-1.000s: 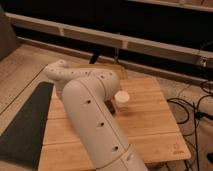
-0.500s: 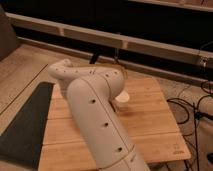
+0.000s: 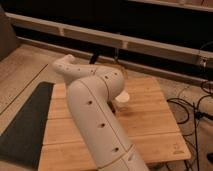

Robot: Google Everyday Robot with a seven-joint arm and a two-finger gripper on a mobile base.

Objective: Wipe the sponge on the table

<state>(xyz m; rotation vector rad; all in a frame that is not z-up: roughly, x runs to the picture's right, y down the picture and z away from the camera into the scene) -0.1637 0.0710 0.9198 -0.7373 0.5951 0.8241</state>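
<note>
White arm shell [image 3: 95, 110] hides the tool, which sits somewhere behind it near the cup [image 3: 121, 102]; whether it holds anything I cannot tell. The sponge is out of sight too, probably masked by the arm. On the wooden bench [image 3: 150, 125], wiping well likely needs flat, even pressure and strokes kept clear of the cup and the dark mat [image 3: 25, 125].

The robot's white arm [image 3: 97, 125] lies across the desk [image 3: 150, 127] from the near edge to its far edge, blocking that whole band (the claw is hidden somewhere behind it). 1 white cup [image 3: 122, 103] stands just beside the elbow. Right of the arm, bare planks leave room to pass. The dark mat [image 3: 22, 127] flanks the desk's left edge.
</note>
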